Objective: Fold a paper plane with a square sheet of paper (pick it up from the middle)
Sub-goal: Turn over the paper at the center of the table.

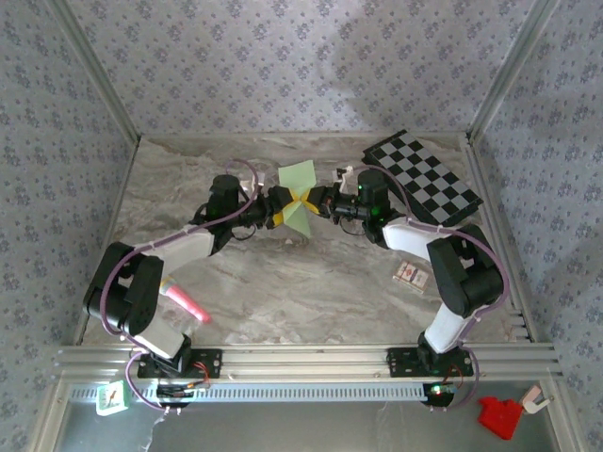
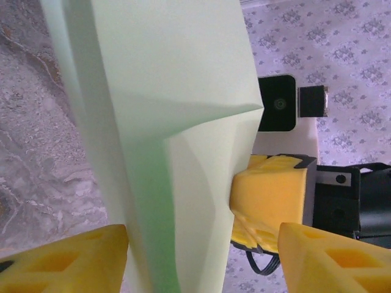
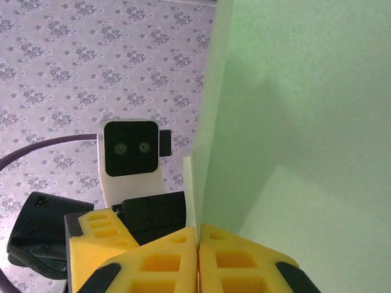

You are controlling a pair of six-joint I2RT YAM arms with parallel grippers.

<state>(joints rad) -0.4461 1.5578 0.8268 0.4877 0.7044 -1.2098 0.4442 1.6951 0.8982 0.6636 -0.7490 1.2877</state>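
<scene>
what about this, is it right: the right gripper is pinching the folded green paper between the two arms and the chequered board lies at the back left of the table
Not quite. The chequered board lies at the back right of the table, as the top external view shows. The rest holds: the right gripper is pinching the folded green paper between the two arms.

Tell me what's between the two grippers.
The folded green paper, seen in the top view; the right gripper pinches it, the left gripper faces it.
</scene>
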